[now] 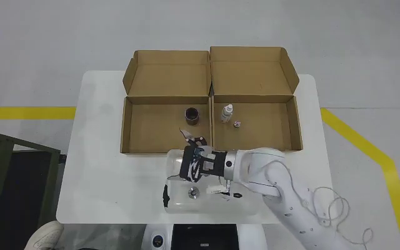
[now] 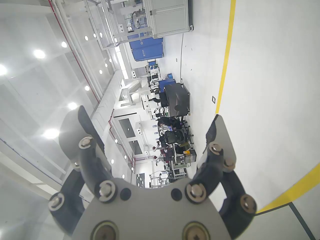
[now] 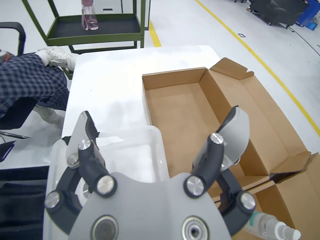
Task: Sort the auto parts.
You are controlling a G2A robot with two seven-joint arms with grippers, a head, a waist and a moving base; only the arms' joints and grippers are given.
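Two open cardboard boxes stand side by side at the back of the white table. The left box (image 1: 156, 128) holds a dark round part (image 1: 192, 115). A spray bottle (image 1: 227, 113) and a tiny part (image 1: 237, 124) lie in the right box (image 1: 269, 125). A clear plastic bin (image 1: 181, 206) at the table's front holds a metal disc (image 1: 193, 192) and small white pieces (image 1: 220, 189). My right gripper (image 3: 162, 126) hangs open and empty above the bin's (image 3: 112, 156) far corner, beside the left box (image 3: 187, 116). My left gripper (image 2: 150, 123) is open, aimed at the room.
The boxes' lids (image 1: 169, 72) stand folded back behind them. A green cart (image 3: 95, 26) with a pink bottle stands off the table's left end. Bare table (image 1: 100, 162) lies left of the bin and boxes.
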